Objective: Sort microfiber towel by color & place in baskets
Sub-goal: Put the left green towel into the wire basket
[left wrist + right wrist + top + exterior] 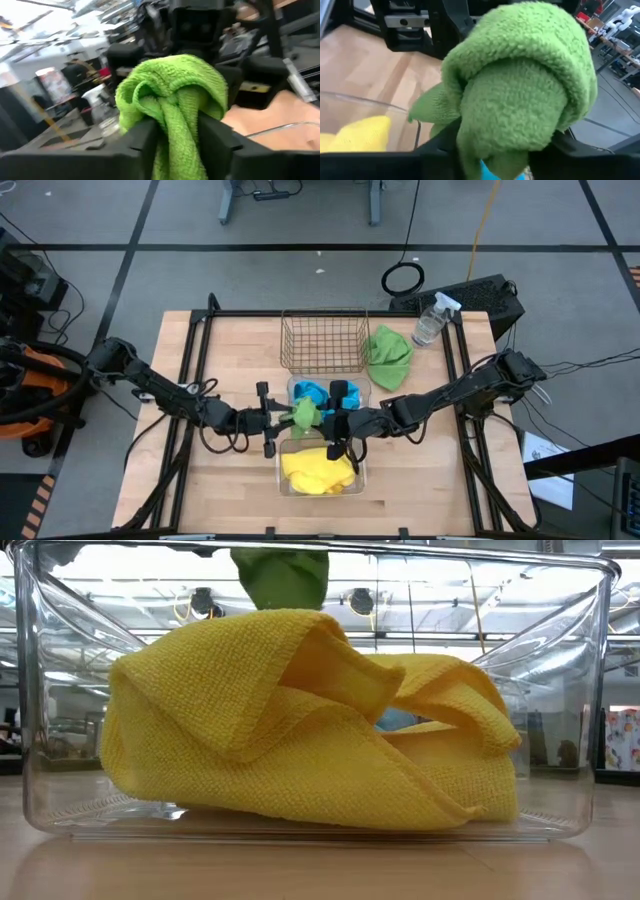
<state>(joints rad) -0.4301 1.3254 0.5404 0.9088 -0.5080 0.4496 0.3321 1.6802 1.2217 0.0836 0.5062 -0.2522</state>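
A: Look at the high view. You have one green towel pinched between both grippers, lifted over the middle of the bench, right where the blue basket meets the yellow basket.

B: Both holding it? Left gripper too?

A: Yes. In the left wrist view your left fingers are clamped narrow on a bunched fold of the green towel. In the right wrist view the right gripper is buried in the same cloth, its fingers closed around it.

B: So where's the risk?

A: If you pull the arms apart before one lets go, you stretch the towel or tear it out of one grip, and it likely drops onto the yellow towels or the blue towels. That is a wrong-colour drop.

B: And the target?

A: Probably the wire basket near the bench's far edge, which looks unfilled. The second green towel lies just beside it, on the bench, towards the spray bottle. Carrying low could also snag the wire rim.
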